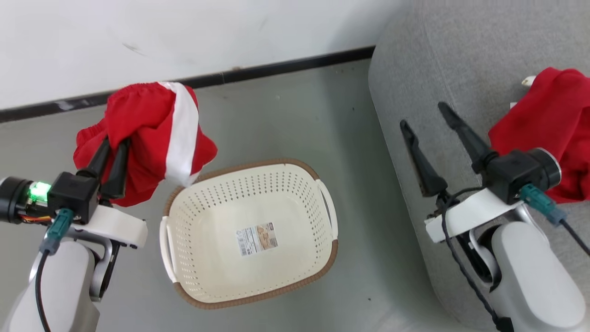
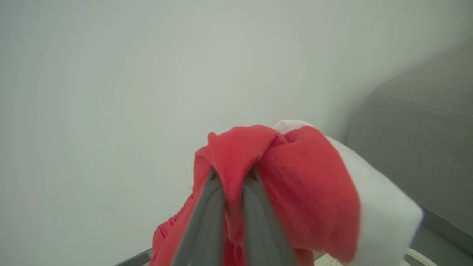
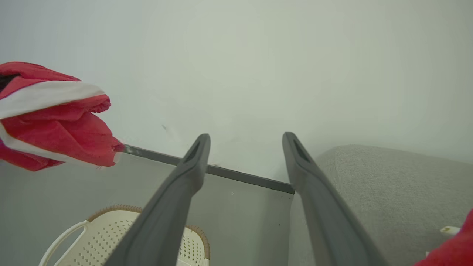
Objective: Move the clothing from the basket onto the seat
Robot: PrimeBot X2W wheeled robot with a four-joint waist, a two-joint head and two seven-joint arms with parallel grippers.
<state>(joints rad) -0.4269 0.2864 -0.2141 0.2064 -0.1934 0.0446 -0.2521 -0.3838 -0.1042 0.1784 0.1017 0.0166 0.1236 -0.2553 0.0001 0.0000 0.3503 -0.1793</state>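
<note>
My left gripper (image 1: 117, 143) is shut on a red garment with a white band (image 1: 152, 133), which hangs in the air above and left of the basket. In the left wrist view the red cloth (image 2: 295, 184) bunches around the closed gripper (image 2: 232, 173). The cream basket (image 1: 249, 233) with its brown rim stands on the floor with only a barcode sticker inside. A second red garment (image 1: 548, 129) lies on the grey seat (image 1: 461, 60) at the right. My right gripper (image 1: 426, 115) hangs open over the seat's edge, nothing between its fingers (image 3: 197, 155).
A white wall (image 1: 161, 32) with a dark skirting strip (image 1: 286, 67) runs behind the grey floor (image 1: 295, 120). The seat's rounded corner lies close to the basket's right side. The right wrist view shows the held garment (image 3: 55, 122) and the basket rim (image 3: 118, 210).
</note>
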